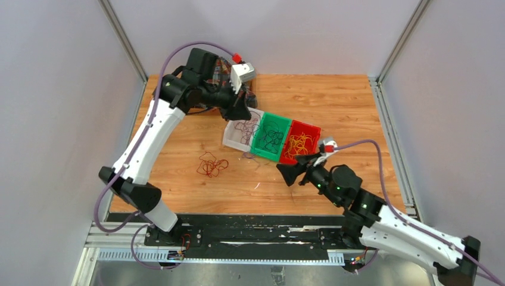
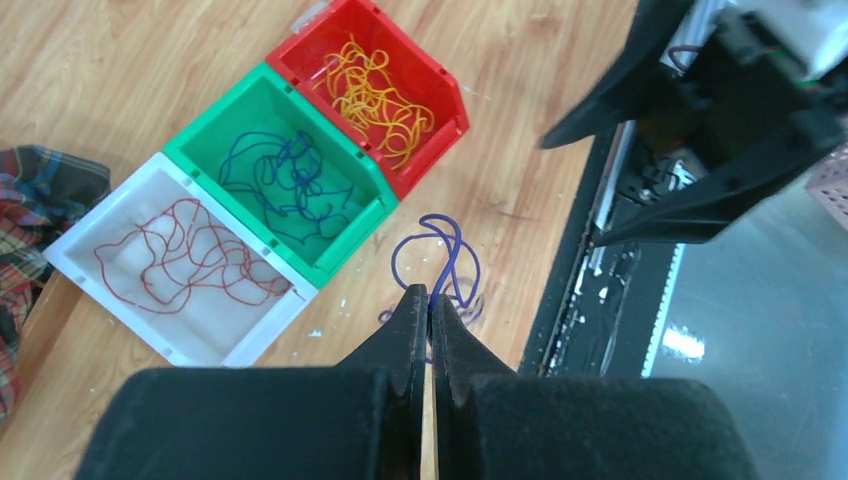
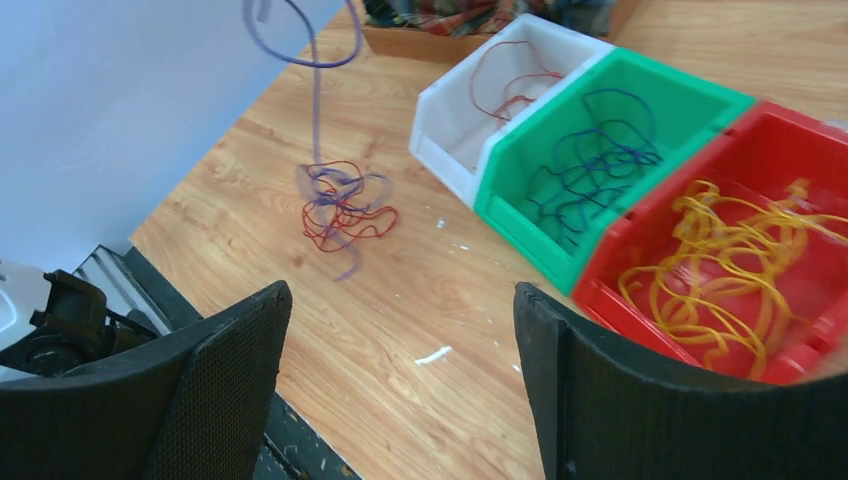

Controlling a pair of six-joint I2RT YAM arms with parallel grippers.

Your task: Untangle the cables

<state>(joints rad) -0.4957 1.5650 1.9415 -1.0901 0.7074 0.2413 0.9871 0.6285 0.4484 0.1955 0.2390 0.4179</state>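
Observation:
My left gripper [image 2: 430,297] is shut on a thin purple cable [image 2: 441,252], held high over the table in front of the bins [image 1: 240,111]. The purple cable [image 3: 314,60] dangles as a loop, and in the right wrist view its lower end lines up with a small dark red tangle [image 3: 343,210] lying on the wood [image 1: 212,165]. I cannot tell whether the two touch. My right gripper [image 3: 400,295] stands wide open and empty, well above the table by the red bin's near corner [image 1: 286,174].
Three bins sit in a row. The white bin [image 1: 233,140] holds red cables, the green bin [image 1: 277,118] blue ones, the red bin [image 1: 311,127] yellow ones. A plaid cloth [image 1: 224,67] lies behind the left arm. Metal rails run along the table's near edge.

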